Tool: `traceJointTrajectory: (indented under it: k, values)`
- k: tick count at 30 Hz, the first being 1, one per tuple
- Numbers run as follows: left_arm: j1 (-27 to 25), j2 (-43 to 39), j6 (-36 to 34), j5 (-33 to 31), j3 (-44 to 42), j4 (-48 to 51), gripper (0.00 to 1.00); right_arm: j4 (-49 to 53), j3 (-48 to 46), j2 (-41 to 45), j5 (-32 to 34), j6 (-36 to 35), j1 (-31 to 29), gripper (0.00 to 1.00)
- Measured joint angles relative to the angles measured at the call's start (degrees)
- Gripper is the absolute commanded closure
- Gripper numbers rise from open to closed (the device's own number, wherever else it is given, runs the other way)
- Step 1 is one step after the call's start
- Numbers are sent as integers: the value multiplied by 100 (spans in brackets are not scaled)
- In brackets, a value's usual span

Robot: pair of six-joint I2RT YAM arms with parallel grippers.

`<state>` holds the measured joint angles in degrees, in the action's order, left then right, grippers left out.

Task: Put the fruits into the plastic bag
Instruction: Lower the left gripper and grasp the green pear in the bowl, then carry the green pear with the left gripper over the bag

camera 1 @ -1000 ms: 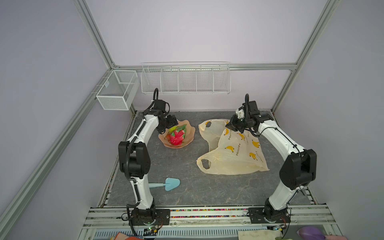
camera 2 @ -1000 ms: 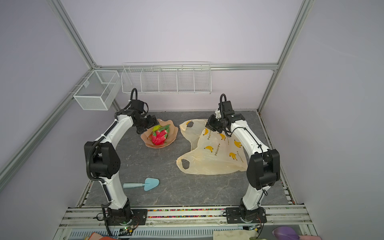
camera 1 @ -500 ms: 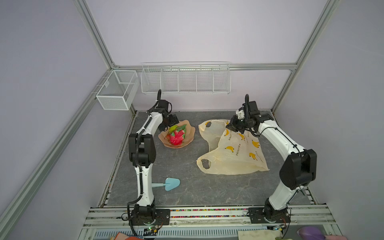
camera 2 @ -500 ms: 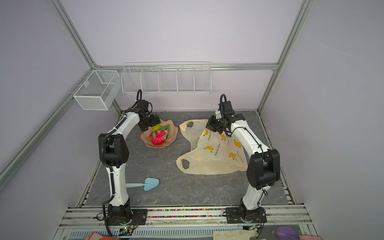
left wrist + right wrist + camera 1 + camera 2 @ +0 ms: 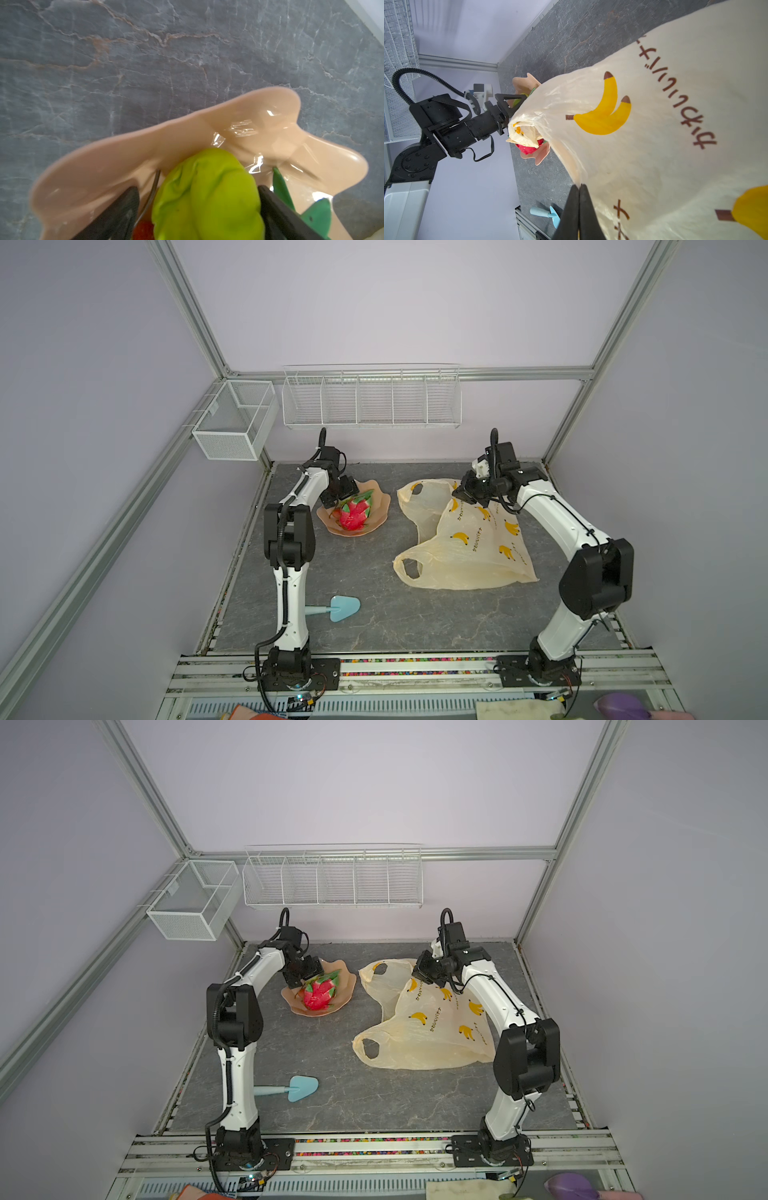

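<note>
left claw spread astride the yellow-green fruit in the peach dish; right claw pinched on the plastic bag rim. close mid-body, lift straight, clear the dragon fruit.

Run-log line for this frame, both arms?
left pincer: open around green fruit in dish | right pincer: shut on bag edge | stage: pre-grasp

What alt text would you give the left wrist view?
A lumpy yellow-green toy fruit shows between the two black fingers of the left tool, which stands open around it, over a glossy peach scalloped dish on a grey marbled tabletop. Beside it show green leaf-like scales.
</note>
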<state>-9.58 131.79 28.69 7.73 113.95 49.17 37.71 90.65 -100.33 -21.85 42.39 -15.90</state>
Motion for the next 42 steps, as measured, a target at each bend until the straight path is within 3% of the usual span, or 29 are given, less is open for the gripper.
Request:
traceJointTrajectory:
  k: [12,24,30,34,42]
  values:
    - [0,-166,20,-17,-2,-33,35,11,9,0,17,-2,7,93]
    - [20,-1491,57,-581,-44,83,38,22,9,0,63,-2,13,93]
    - [-26,-2144,57,-557,-396,-37,38,22,9,0,61,-2,11,93]
    - [-385,-2621,11,-275,-1154,-195,40,22,9,0,61,-2,13,93]
    - [-1628,-2909,-7,509,-2406,-673,41,20,9,0,61,-2,13,93]
